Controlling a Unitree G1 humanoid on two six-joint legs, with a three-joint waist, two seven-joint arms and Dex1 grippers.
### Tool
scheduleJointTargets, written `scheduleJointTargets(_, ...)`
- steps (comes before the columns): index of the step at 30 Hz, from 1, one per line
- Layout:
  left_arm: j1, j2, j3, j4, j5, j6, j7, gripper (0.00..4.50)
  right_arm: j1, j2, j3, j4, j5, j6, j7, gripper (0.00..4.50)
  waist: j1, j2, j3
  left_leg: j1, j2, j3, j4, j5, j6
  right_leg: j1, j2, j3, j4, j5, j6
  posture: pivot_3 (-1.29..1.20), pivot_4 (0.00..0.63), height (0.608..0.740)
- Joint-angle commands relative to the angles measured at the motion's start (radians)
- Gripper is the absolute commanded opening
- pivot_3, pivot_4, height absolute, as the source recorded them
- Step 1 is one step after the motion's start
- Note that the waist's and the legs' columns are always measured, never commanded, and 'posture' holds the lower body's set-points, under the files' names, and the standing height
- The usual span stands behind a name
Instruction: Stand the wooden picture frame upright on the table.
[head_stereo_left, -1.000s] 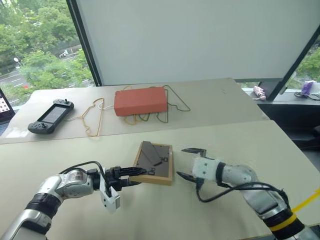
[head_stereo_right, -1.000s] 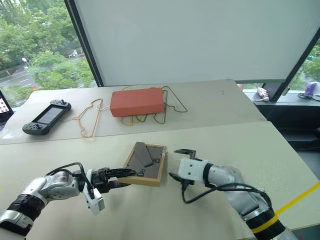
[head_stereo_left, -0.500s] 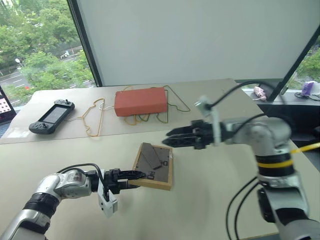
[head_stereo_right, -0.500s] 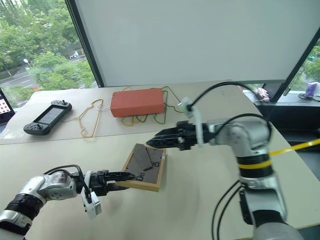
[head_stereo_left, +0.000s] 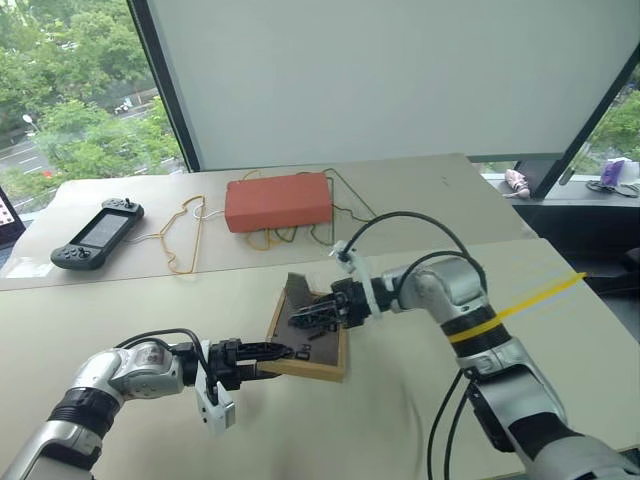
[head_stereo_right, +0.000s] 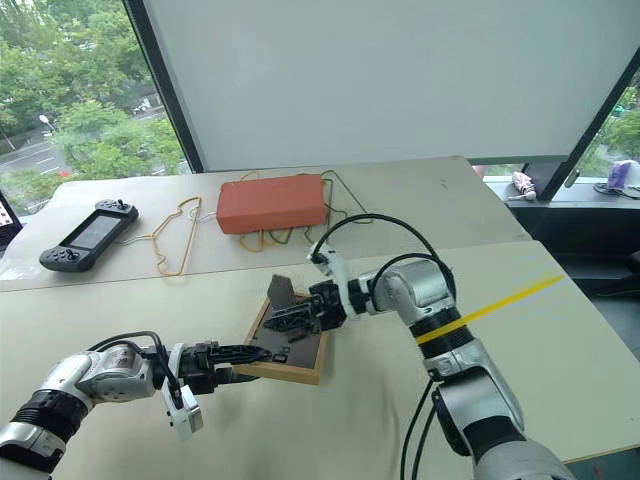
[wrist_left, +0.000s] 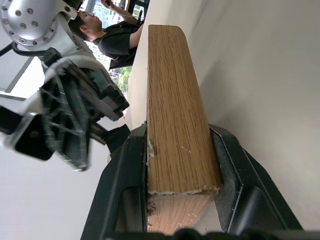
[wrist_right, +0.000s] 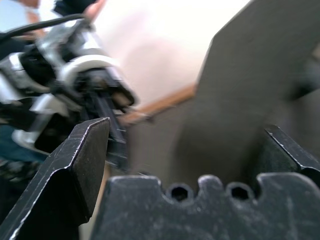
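Observation:
The wooden picture frame (head_stereo_left: 318, 362) lies face down on the table (head_stereo_left: 120, 300), dark backing up. My left gripper (head_stereo_left: 277, 352) is shut on its near left corner. In the left wrist view the two fingers (wrist_left: 125, 170) clamp the light-wood edge (wrist_left: 175, 110). My right gripper (head_stereo_left: 306, 320) reaches in from the right over the backing and is open. The grey prop stand (wrist_right: 250, 65) stands up between its spread fingers (wrist_right: 82, 150), with a gap on each side. That stand (head_stereo_left: 296, 291) rises from the backing's middle.
An orange-red box (head_stereo_left: 279, 201) lies on wire hangers (head_stereo_left: 186, 236) on the far table. A black handheld console (head_stereo_left: 97, 232) sits far left. A person (wrist_left: 117, 40) shows beyond the table in the left wrist view.
My right arm has swung up from the table right of the frame, rolled its wrist, and come in left over the backing to the prop stand. The left gripper has kept its hold.

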Motion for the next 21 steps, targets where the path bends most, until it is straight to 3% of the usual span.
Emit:
scheduleJointTargets(1, 0.018, -0.003, -0.014, -0.029, 0.009, -0.001, -0.013, 1.25, -0.03, -0.013, -0.074, -0.076, 0.049, 0.024, 0.005, 4.46, 0.002, 0.0, 0.0, 0.0, 0.0, 0.0, 0.0, 0.0, 0.0, 0.0, 0.0, 0.0, 0.0, 0.0, 0.0, 0.0, 0.15, 0.74)
scheduleJointTargets(21, 0.006, -0.007, -0.012, -0.023, 0.018, 0.026, -0.001, 1.25, 0.15, -0.132, -0.105, -0.261, 0.056, 0.022, -0.02, 4.46, -0.007, 0.0, 0.0, 0.001, 0.0, -0.001, 0.0, -0.001, 0.002, 0.0, -0.001, -0.003, -0.001, 0.0, 0.0, 0.0, 0.15, 0.74)
